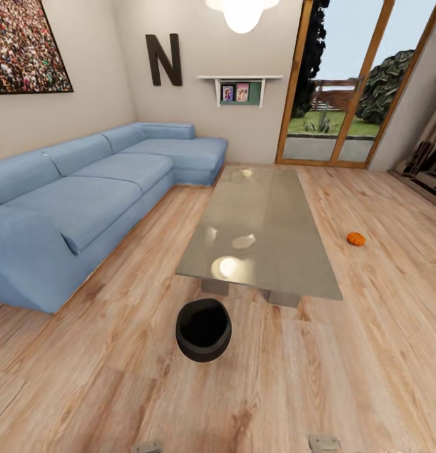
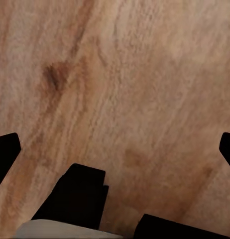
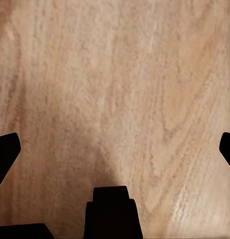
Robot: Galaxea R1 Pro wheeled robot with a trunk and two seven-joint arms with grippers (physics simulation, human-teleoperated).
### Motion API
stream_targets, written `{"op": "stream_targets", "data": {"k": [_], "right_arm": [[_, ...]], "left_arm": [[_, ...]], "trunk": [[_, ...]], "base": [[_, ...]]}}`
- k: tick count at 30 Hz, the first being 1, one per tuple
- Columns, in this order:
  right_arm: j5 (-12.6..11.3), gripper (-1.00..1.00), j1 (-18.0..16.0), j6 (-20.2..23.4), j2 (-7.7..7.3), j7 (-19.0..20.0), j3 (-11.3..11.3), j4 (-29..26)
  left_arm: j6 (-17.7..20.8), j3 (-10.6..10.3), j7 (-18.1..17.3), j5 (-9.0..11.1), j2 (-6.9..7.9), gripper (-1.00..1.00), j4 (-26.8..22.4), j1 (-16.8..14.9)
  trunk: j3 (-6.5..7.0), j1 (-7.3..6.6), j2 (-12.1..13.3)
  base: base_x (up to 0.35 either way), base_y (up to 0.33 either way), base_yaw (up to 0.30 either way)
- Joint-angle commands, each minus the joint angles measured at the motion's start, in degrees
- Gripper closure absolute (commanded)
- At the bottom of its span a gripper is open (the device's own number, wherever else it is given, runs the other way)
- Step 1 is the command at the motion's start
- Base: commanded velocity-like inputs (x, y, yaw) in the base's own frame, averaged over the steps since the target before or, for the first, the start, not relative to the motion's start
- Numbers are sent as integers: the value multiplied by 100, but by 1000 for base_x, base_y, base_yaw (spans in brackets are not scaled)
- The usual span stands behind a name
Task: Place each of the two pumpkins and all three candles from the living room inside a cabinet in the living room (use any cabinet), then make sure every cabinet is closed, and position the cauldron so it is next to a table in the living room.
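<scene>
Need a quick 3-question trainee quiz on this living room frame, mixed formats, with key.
1. True or false: the black cauldron sits on top of the glass table.
2. Multiple choice: where is the orange pumpkin? A) on the blue sofa B) on the wood floor, on the table's far side from the sofa C) inside the cauldron
3. Fill in: both wrist views look down at bare ____ between widely spread fingertips.

Key
1. False: it stands on the floor just off the table's near end.
2. B
3. Wood floor; the left gripper and right gripper are open and hold nothing.
</scene>
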Motion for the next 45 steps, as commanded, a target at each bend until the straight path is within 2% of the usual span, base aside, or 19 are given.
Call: {"op": "stream_targets", "data": {"k": [1, 10, 31, 33, 39, 45], "right_arm": [[-9, -100, 1, -39, -2, -3, -14, 0], [-17, -100, 94, -194, -2, -5, -347, -3], [-17, -100, 133, -198, 2, -5, -369, -9], [-17, -100, 133, -198, -2, -5, -369, -9], [-17, -100, 133, -186, -18, -31, -377, -9], [-9, -100, 133, -187, -14, -296, -378, -16]], "left_arm": [[-27, 0, 0, 0, 5, -100, 17, 29], [-63, 0, 0, 8, 64, -100, 35, 79], [-62, 0, -13, 0, 58, -100, 5, 80], [-58, 0, -51, 0, 56, -100, -1, 81], [-55, 0, -521, 0, 59, -100, 16, 85], [-54, 0, -560, 0, 59, -100, 18, 88]], "trunk": [[23, -23, 42], [199, -220, 403], [576, -681, 1245], [612, -725, 1325], [712, -857, 1566], [813, -989, 1806]], "base": [[0, 0, -260], [0, 0, -273], [0, 0, -278], [0, 0, -278], [0, 0, -278], [0, 0, -278]]}}
